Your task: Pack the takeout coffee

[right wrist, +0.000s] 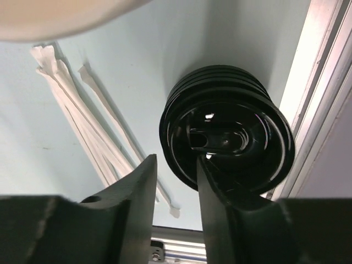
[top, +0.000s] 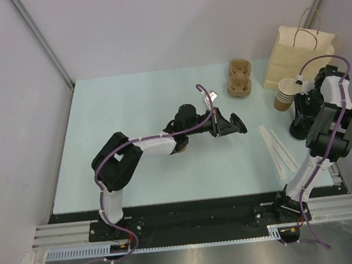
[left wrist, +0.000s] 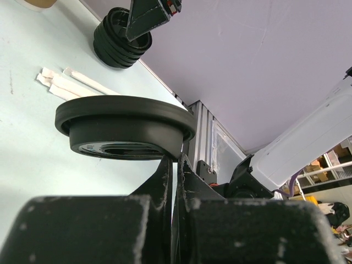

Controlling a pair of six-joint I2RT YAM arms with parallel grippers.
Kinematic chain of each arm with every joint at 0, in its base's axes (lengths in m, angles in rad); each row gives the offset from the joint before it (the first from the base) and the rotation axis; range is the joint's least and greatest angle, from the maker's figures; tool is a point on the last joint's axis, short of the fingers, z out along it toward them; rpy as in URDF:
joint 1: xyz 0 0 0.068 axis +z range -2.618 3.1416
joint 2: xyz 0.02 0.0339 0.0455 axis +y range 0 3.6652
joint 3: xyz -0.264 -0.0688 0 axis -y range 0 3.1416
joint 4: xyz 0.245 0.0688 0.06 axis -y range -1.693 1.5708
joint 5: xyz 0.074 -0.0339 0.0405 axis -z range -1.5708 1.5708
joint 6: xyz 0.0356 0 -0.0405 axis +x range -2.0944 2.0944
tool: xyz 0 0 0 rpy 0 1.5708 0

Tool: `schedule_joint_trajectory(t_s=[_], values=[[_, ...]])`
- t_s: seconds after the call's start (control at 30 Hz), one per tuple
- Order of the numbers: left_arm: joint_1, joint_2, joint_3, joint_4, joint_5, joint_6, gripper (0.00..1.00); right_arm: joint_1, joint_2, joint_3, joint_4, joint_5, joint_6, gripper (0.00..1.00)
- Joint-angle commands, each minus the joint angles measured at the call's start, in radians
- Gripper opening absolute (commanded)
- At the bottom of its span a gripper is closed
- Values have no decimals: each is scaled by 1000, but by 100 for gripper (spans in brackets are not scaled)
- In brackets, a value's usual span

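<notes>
The takeout coffee cups (top: 285, 94), brown kraft paper with white insides, stand nested at the right, in front of the bag. My left gripper (top: 220, 125) (left wrist: 177, 159) is at mid-table, shut on the rim of a single black lid (top: 236, 125) (left wrist: 124, 125) held above the surface. My right gripper (top: 302, 117) (right wrist: 175, 159) hangs over a stack of black lids (top: 300, 130) (right wrist: 227, 133) just right of the cups. Its jaws stand apart, with the right finger (right wrist: 217, 190) against the stack's near rim and nothing clamped between them. A blurred white cup edge (right wrist: 55, 16) shows at the top of the right wrist view.
A tan paper bag (top: 297, 53) with twisted handles stands at the back right. A kraft cup carrier (top: 240, 78) lies left of it. White wrapped straws (top: 276, 148) (right wrist: 82, 121) (left wrist: 71, 83) lie near the right arm. The table's metal rail (right wrist: 316, 88) runs close beside the lid stack.
</notes>
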Motion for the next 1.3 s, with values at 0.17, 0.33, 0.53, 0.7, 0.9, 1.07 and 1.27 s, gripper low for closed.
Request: schedule_joint_trajectory(t_s=[0.17,0.33,0.53,0.7,0.9,1.07,1.27], values=[[6,-86,-8,20,21,21,0,-1,-83,88,-101,-110,18,53],[9,-143,-13,11,31,10,0,48,-226,159,-198,-339,-33,64],[47,-245,-30,0,54,-2,0,241,-517,44,-64,-425,-75,91],[116,-308,-28,9,65,-51,0,460,-668,-16,18,-401,-48,96],[161,-362,-21,-23,93,-67,0,643,-722,-13,52,-326,-36,97],[164,-385,-30,26,133,-142,0,775,-765,-70,148,-247,-53,95],[164,-425,-56,44,163,-166,0,830,-809,-128,246,-253,-109,84]])
